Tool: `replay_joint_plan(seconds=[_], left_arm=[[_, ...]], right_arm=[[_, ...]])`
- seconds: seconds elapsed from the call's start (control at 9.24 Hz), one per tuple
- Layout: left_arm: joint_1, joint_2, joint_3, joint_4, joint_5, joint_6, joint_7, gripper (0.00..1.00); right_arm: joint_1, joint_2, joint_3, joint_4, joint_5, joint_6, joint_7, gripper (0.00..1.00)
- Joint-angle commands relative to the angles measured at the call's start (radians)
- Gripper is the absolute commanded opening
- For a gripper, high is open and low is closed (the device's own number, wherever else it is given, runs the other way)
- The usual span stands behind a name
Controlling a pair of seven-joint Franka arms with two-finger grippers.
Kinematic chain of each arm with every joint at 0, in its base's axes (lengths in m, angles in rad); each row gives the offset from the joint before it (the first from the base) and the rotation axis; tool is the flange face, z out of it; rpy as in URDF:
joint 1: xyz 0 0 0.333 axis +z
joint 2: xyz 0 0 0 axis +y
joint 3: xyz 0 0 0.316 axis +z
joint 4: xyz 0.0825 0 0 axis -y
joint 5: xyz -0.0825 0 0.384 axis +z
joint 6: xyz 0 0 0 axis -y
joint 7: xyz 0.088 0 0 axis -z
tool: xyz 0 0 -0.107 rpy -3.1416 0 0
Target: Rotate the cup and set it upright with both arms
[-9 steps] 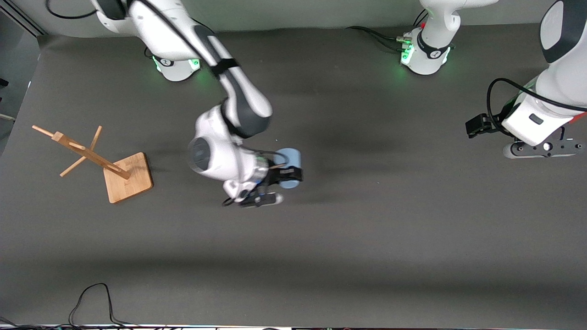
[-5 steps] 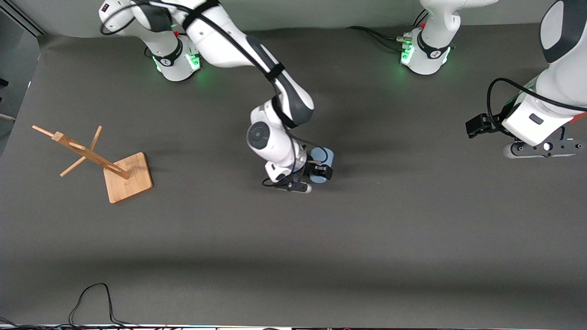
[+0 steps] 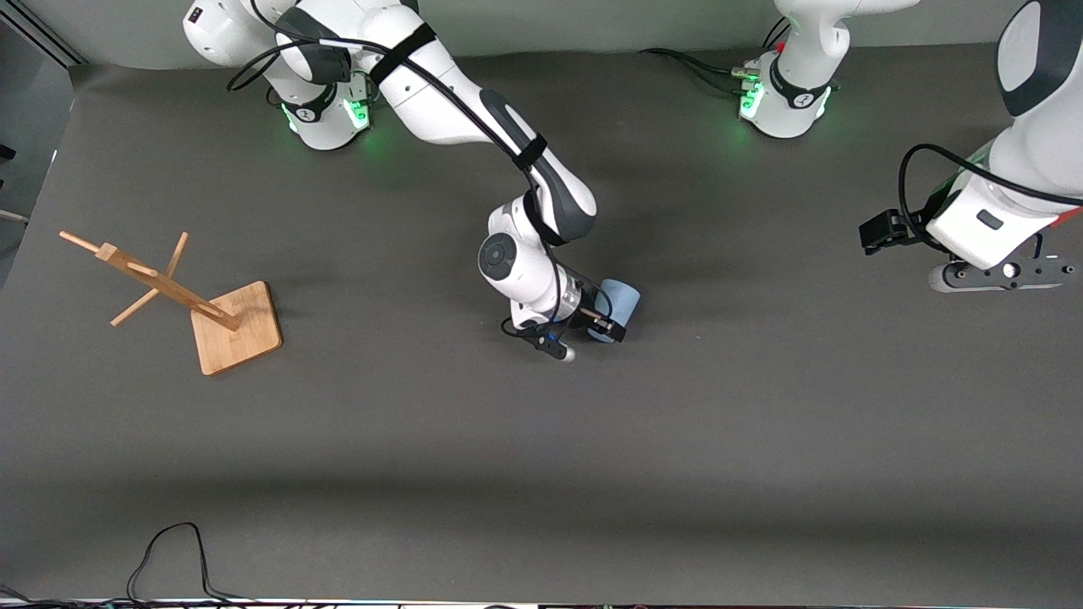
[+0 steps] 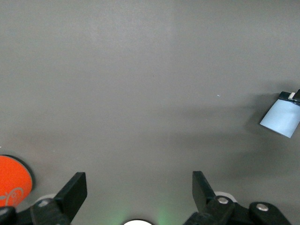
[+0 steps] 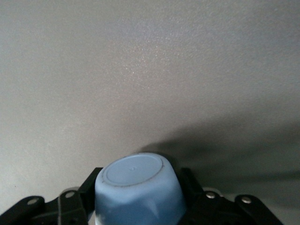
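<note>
The pale-blue cup (image 3: pixel 619 306) is held on the dark mat (image 3: pixel 761 423) at its middle, lying on its side with the flat base turned away from the hand. My right gripper (image 3: pixel 611 318) is shut on it. In the right wrist view the cup (image 5: pixel 137 186) fills the space between the black fingers (image 5: pixel 75 201), base outward. The cup also shows in the left wrist view (image 4: pixel 281 117). My left gripper (image 3: pixel 998 274) waits at the left arm's end of the table; its jaws (image 4: pixel 139 187) stand wide apart and empty.
A wooden peg rack (image 3: pixel 196 298) on a square base stands at the right arm's end of the table. A black cable (image 3: pixel 169 550) lies at the edge nearest the front camera. A red-orange round object (image 4: pixel 11 180) shows at the edge of the left wrist view.
My right arm has carried the cup toward the left arm's end of the table, and its wrist has turned. The left arm has not moved.
</note>
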Motion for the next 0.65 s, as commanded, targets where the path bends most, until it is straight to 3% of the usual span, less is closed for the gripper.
replay_joint_plan(seconds=[0.0,0.22,0.43,0.54], left_arm=[[-0.008,0.007,0.005,0.025,-0.006,-0.029,-0.005,1.00],[-0.012,0.009,0.005,0.025,-0.021,-0.026,-0.007,1.00],[-0.011,0.035,0.005,0.017,-0.192,0.001,-0.214,1.00],[-0.020,0.039,0.004,0.001,-0.261,0.046,-0.342,1.00]], right_arm=[[-0.007,0.025,0.000,0.054,0.017,0.010,0.052,1.00],[-0.011,-0.010,-0.005,0.043,0.016,-0.007,0.054,1.00],[-0.013,-0.083,-0.034,-0.015,0.013,-0.097,0.053,1.00],[-0.007,-0.146,-0.083,-0.057,0.007,-0.198,0.039,1.00]])
